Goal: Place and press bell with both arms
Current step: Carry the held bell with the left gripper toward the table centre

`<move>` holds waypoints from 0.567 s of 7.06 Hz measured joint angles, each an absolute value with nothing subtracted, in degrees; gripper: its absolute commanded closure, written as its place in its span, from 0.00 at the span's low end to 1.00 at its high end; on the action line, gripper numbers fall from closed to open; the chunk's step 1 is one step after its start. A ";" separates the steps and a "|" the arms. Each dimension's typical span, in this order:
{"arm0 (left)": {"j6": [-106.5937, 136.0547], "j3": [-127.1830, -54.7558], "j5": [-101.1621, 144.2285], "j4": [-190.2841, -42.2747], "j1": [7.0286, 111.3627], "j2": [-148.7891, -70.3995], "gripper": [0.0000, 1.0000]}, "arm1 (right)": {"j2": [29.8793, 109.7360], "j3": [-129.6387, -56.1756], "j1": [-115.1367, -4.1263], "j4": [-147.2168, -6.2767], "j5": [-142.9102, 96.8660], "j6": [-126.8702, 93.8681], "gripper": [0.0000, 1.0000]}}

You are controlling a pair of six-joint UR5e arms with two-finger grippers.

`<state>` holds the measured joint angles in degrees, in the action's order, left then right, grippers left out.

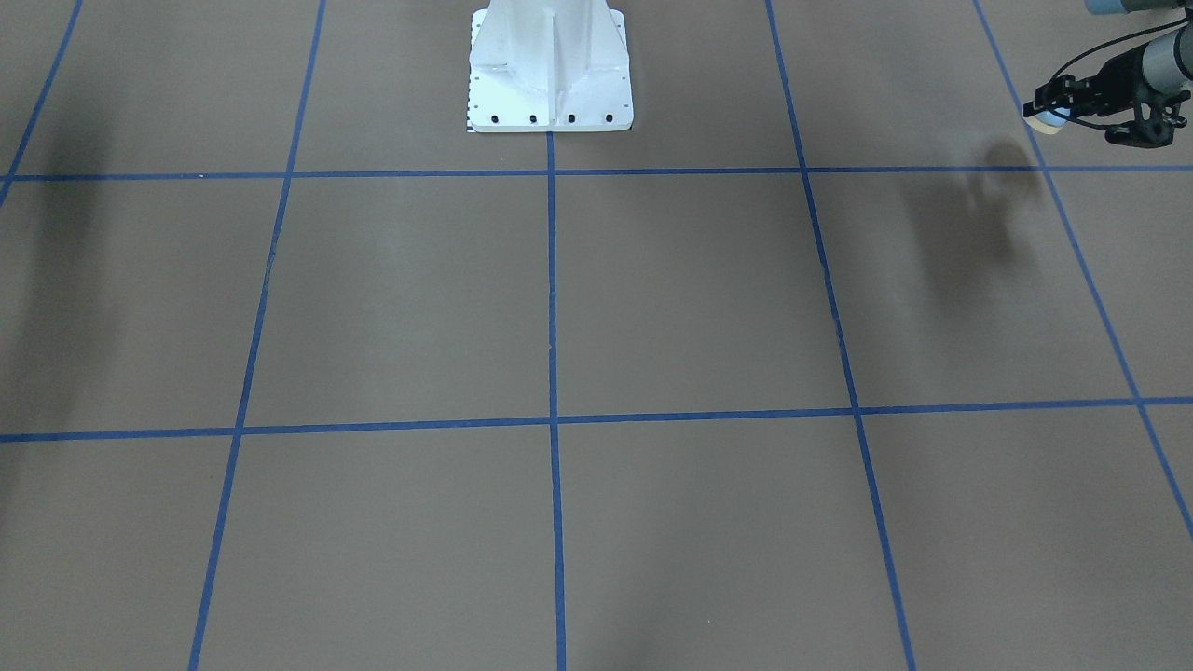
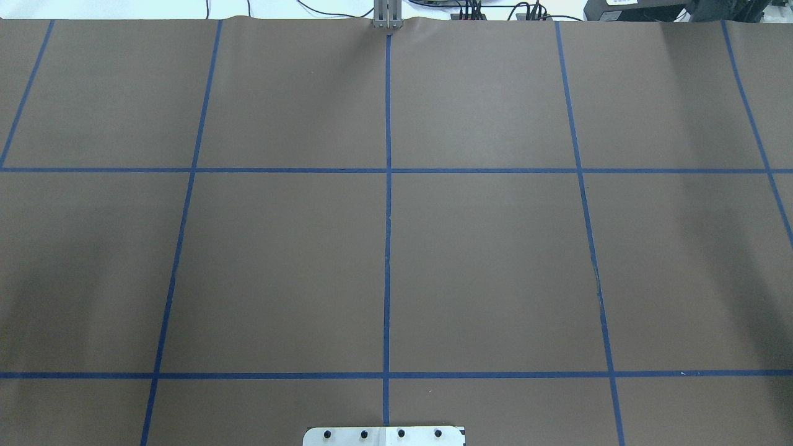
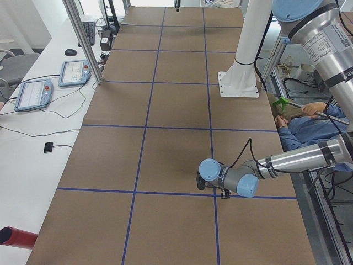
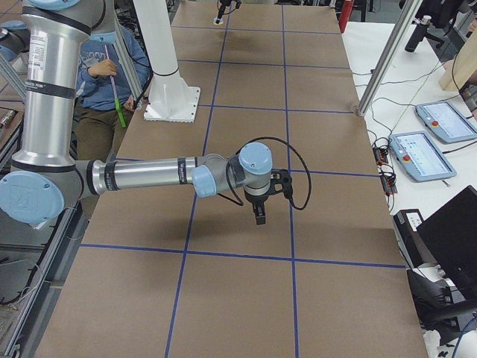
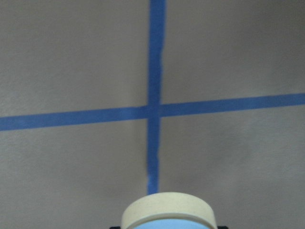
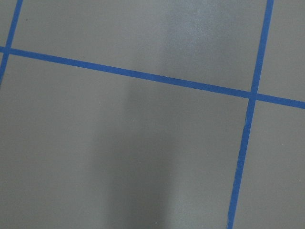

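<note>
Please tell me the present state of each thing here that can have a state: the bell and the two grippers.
bell: held off the table, not yet placed.
left gripper: shut on the bell, in the air above the table.
right gripper: in the air, pointing down at the table; it is open.
</note>
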<state>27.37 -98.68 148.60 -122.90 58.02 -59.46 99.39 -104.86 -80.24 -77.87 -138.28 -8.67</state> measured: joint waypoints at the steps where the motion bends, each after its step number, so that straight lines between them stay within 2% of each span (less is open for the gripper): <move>1: 34.25 -100.92 148.93 -122.39 57.98 -63.13 0.90 | 99.26 -104.86 -80.24 -77.87 -139.02 -8.91 0.00; 4: 54.51 -102.51 149.27 -112.76 55.37 -85.63 0.90 | 98.28 -104.82 -79.47 -77.85 -141.28 -10.88 0.00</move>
